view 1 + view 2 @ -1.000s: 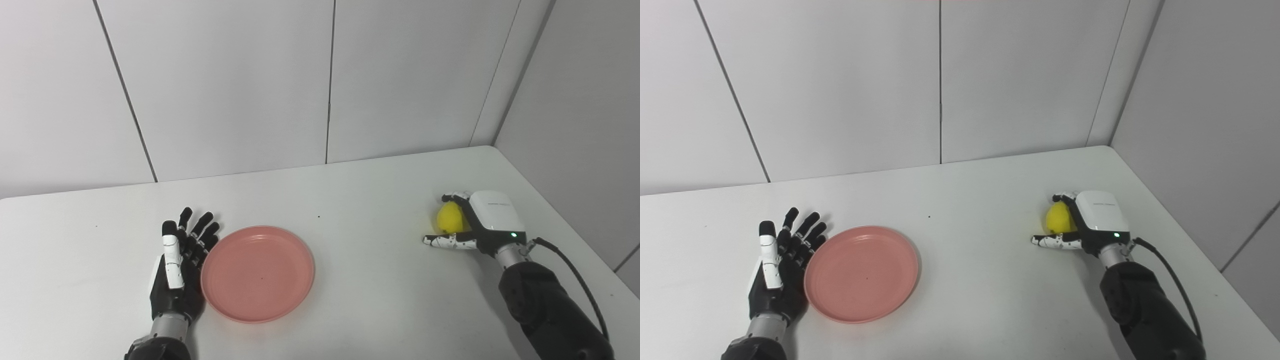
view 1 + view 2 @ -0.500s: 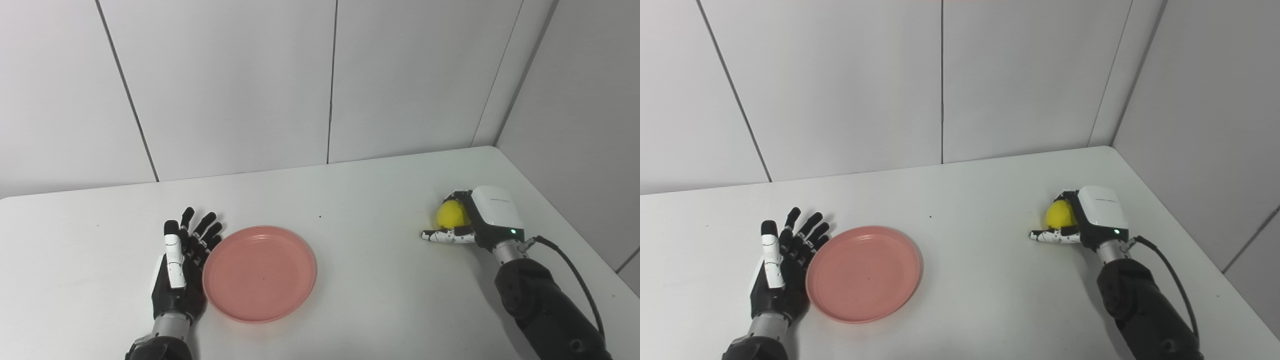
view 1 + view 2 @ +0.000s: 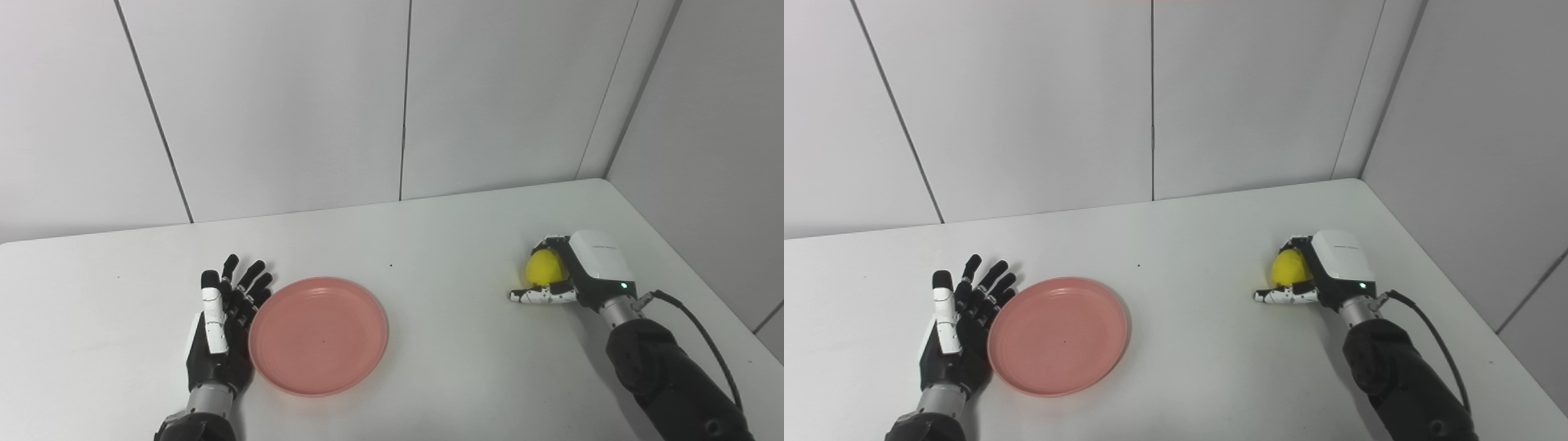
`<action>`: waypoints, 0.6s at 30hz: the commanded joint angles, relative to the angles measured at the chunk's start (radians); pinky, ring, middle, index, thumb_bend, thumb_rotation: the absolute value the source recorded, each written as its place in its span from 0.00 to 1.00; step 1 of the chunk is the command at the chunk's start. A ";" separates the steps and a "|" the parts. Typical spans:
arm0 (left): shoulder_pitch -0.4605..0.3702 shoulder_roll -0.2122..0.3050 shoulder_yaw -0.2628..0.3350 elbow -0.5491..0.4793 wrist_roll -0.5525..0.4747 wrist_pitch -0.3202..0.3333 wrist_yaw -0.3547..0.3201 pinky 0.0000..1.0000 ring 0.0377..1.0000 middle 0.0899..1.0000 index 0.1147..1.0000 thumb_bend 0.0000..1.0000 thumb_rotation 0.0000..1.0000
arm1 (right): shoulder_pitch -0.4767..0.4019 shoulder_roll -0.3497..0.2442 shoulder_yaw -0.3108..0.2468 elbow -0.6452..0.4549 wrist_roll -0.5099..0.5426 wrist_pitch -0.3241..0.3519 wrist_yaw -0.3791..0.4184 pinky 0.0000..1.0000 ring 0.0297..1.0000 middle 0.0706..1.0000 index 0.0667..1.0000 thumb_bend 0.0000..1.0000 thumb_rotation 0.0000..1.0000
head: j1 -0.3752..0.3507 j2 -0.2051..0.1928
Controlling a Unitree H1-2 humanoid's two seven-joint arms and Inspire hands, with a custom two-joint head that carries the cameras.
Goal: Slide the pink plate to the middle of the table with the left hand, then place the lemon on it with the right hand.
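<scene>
The pink plate point(image 3: 318, 334) lies flat on the white table point(image 3: 429, 245), a little left of its middle. My left hand point(image 3: 222, 324) rests edge-on at the plate's left rim, fingers spread and open, holding nothing. At the right side, my right hand point(image 3: 576, 274) is curled around the yellow lemon point(image 3: 544, 267): fingers wrap its far side and the thumb lies stretched out beneath it. The lemon point(image 3: 1290, 267) sits just above the tabletop inside that grasp.
Grey wall panels close off the back and the right side. The table's right edge point(image 3: 692, 269) runs close beside my right arm. A black cable point(image 3: 704, 331) loops off the right wrist.
My right hand has shifted slightly left with the lemon in its grasp. The left hand and the plate have stayed put.
</scene>
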 commanded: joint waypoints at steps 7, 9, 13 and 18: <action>0.023 -0.021 -0.016 -0.003 0.007 0.053 0.024 0.93 0.87 0.87 0.98 0.78 0.95 | -0.049 -0.041 -0.014 -0.177 -0.019 -0.044 0.033 0.18 0.22 0.27 0.35 0.53 0.40 | 0.023 -0.001; 0.025 -0.028 -0.018 -0.004 0.010 0.052 0.029 0.93 0.87 0.86 0.98 0.78 0.94 | -0.056 -0.040 -0.012 -0.205 -0.023 -0.045 0.050 0.19 0.22 0.28 0.36 0.53 0.40 | 0.033 -0.001; 0.029 -0.040 -0.025 -0.011 0.009 0.060 0.039 0.95 0.87 0.86 0.97 0.79 0.93 | -0.065 -0.038 -0.014 -0.255 -0.026 -0.054 0.081 0.18 0.21 0.27 0.34 0.54 0.41 | 0.075 0.002; 0.031 -0.060 -0.039 -0.006 0.022 0.045 0.056 0.94 0.86 0.85 0.96 0.80 0.92 | -0.079 -0.041 -0.015 -0.298 -0.015 -0.098 0.098 0.19 0.22 0.27 0.35 0.54 0.40 | 0.150 0.005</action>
